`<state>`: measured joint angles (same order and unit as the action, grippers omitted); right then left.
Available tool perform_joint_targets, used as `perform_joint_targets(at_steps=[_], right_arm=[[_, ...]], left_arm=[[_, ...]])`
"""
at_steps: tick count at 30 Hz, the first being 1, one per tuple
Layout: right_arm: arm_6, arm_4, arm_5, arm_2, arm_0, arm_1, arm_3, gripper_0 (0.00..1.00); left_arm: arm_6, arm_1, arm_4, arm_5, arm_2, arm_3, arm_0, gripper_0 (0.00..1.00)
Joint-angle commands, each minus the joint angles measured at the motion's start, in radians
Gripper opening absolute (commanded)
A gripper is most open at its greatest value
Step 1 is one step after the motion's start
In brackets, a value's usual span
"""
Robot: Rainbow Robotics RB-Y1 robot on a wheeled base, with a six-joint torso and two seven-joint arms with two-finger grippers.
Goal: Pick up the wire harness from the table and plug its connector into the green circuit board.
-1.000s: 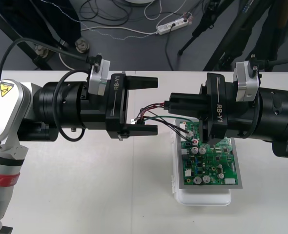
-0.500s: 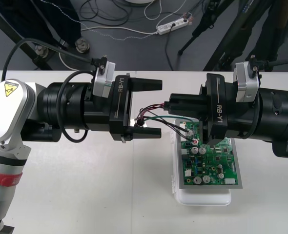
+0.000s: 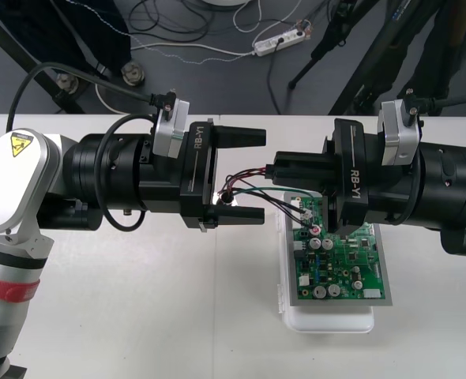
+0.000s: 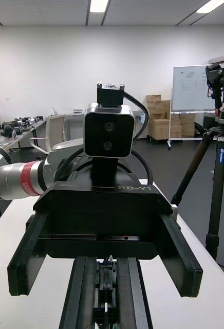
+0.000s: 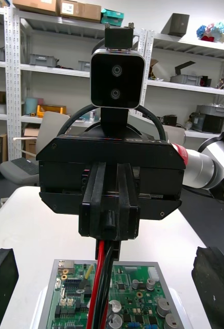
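Right end effector (image 3: 282,177), clamped on the wire harness (image 3: 234,184), hangs above the green circuit board (image 3: 340,260). Left end effector (image 3: 250,174), open, faces its held end, probably the connector; centre that between the 2 fingers before closing.

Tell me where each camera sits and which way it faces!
Front view: overhead, looking down at the table; left arm, open left gripper, right arm, right gripper shut on the wire harness.
Right wrist view: on the right arm, facing the left gripper; own shut fingers show.
Left wrist view: on the left arm, facing the right gripper over the circuit board.
Both wrist views face each other.
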<state>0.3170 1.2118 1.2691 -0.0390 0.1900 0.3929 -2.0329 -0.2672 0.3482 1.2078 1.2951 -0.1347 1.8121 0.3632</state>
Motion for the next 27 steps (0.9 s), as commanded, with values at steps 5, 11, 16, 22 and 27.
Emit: perform_joint_targets(at_steps=[5, 11, 16, 22, 27], right_arm=[[-0.001, -0.017, 0.006, 0.010, 0.022, -0.013, -0.041, 0.00], [-0.003, -0.020, 0.006, 0.010, 0.022, -0.013, -0.041, 0.00], [-0.003, -0.026, 0.006, 0.010, 0.022, -0.013, -0.041, 0.00], [-0.004, -0.029, 0.006, 0.010, 0.022, -0.013, -0.041, 0.00], [-0.006, -0.029, 0.006, 0.010, 0.022, -0.013, -0.041, 0.00]], left_arm=[[0.083, -0.025, -0.001, -0.010, -0.017, 0.009, 0.040, 0.64], [0.083, -0.023, -0.014, -0.014, -0.016, 0.009, 0.040, 0.07], [0.083, -0.025, -0.025, -0.016, -0.016, 0.009, 0.040, 0.00], [0.083, -0.025, -0.048, -0.017, -0.016, 0.007, 0.040, 0.00], [0.083, -0.025, -0.053, -0.017, -0.014, 0.007, 0.040, 0.00]])
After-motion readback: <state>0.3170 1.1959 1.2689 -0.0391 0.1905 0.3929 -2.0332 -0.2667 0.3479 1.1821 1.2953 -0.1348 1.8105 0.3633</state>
